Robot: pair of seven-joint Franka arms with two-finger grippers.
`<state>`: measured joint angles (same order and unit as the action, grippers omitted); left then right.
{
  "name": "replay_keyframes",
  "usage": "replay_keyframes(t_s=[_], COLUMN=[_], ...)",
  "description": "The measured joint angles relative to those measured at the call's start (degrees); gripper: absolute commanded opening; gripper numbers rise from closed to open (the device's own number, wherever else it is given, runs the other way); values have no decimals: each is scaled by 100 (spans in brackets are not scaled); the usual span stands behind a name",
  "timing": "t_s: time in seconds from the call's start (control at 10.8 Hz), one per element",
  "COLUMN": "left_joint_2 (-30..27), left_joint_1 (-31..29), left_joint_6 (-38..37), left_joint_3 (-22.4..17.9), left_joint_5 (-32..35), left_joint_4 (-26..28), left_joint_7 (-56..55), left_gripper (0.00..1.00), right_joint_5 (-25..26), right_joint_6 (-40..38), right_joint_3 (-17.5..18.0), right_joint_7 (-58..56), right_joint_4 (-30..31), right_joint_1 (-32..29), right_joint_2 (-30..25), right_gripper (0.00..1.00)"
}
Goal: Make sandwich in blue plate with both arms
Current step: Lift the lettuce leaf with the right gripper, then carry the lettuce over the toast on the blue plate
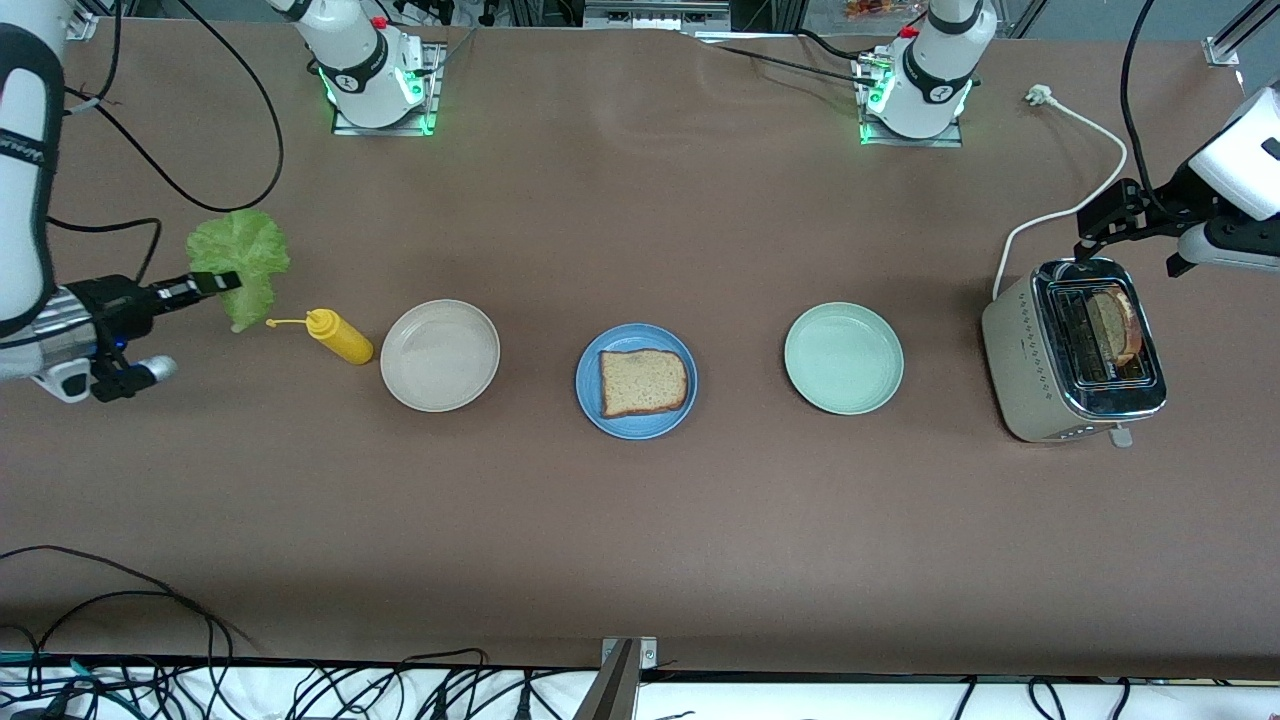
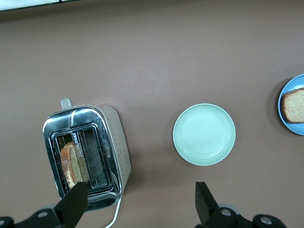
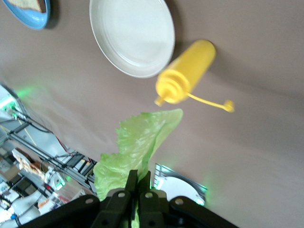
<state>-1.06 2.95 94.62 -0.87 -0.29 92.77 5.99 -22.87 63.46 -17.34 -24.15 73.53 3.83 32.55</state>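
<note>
Right gripper (image 1: 222, 283) jaws pinch the ruffled green lettuce leaf (image 1: 240, 262), apparently raised; it should land flat on the bread slice (image 1: 643, 382) in the round blue plate (image 1: 588, 392). Left gripper (image 2: 137, 202), jaws wide, waits over the silver toaster (image 2: 114, 142).

You see only part of the blue plate (image 2: 293, 105), cut by the left wrist view's right edge. The toaster (image 1: 1070, 350) hides most of its bread slice (image 1: 1117, 325). The lettuce leaf (image 3: 135, 152) looks blurred in the right wrist view.

Small printed text shows on the right arm in the front view.
</note>
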Motion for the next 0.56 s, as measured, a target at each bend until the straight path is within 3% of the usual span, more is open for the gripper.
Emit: replay_keyframes(t_s=[0.28,0.56], left_joint_2=[2,5], left_joint_1=[-1,-1], left_joint_6=[0,0], left_joint_3=[0,1], left_joint_5=[0,0], left_joint_4=[0,1], left_joint_7=[0,0], left_gripper=[100,100], right_joint_5=[-567,-797], right_joint_6=[478,1366], right_joint_3=[15,37], right_joint_7=[1337,2698], right_joint_4=[-5,-3], right_joint_1=[685,1593], right_joint_2=[-1,4], right_gripper=[0,0])
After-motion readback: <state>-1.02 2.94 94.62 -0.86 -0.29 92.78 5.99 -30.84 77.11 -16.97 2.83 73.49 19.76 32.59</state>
